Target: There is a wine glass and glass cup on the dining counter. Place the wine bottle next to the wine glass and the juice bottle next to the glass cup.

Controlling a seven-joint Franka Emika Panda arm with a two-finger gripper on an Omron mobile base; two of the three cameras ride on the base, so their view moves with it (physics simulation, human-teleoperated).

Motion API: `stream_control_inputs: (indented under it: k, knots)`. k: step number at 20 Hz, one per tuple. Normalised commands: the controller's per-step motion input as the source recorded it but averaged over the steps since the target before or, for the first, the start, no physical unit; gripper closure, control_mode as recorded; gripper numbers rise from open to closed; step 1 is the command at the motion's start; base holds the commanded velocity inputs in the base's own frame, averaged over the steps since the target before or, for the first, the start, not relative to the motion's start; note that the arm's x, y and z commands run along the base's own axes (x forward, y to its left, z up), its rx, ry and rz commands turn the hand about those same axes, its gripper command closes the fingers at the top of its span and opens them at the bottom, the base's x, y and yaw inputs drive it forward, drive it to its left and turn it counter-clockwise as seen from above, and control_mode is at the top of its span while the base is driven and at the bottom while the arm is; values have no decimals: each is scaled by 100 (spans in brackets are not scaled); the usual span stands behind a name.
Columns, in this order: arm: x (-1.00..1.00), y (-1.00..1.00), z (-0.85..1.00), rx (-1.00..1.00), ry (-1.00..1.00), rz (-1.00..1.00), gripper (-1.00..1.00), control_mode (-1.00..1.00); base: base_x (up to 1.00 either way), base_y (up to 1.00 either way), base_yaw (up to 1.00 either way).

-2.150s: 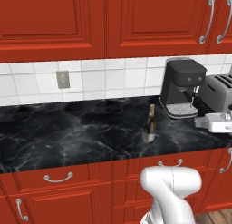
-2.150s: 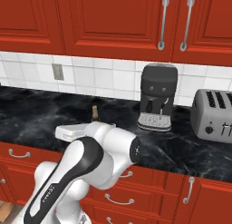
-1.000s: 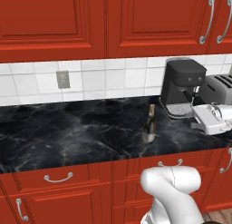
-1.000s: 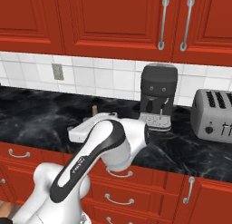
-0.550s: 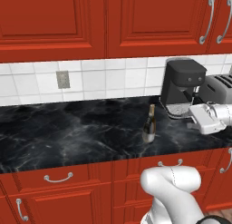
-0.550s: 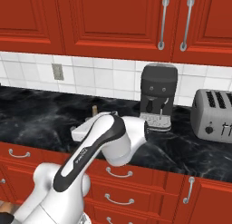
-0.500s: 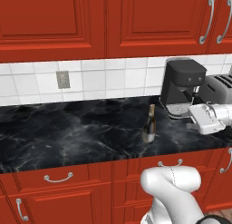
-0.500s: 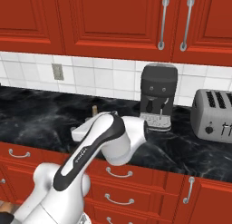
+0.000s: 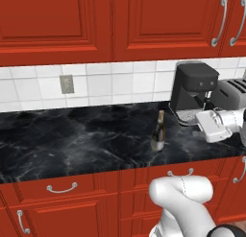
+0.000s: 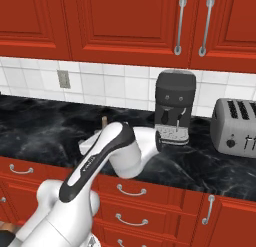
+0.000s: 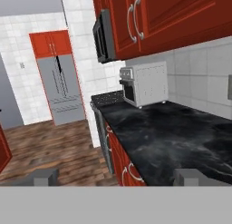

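A red-cabinet kitchen wall with a black white-veined marble worktop [image 9: 72, 145]: nothing of the task is done yet. Nearest, the white arm's two-finger gripper [image 11: 115, 177] hangs with jaws wide apart, empty, aimed along the worktop. The tall dark green-brown wine bottle [image 9: 158, 132] stands untouched near the front edge, at about 8 o'clock from the black coffee machine [image 9: 192, 89]. The bottle remains to be carried.

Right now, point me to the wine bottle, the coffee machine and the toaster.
wine bottle [image 9: 158, 136], left base view, on its body.
coffee machine [image 10: 174, 103], right base view, on its front face.
toaster [image 10: 235, 126], right base view, on its front side.
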Motion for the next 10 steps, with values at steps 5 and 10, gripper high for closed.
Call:
stream_control_inputs:
  k: [5,10]
  knots:
    - [17,0,-1,0,0,0,-100,-100,0,0,0]
    - [24,0,-3,0,0,0,-100,-100,0,0,0]
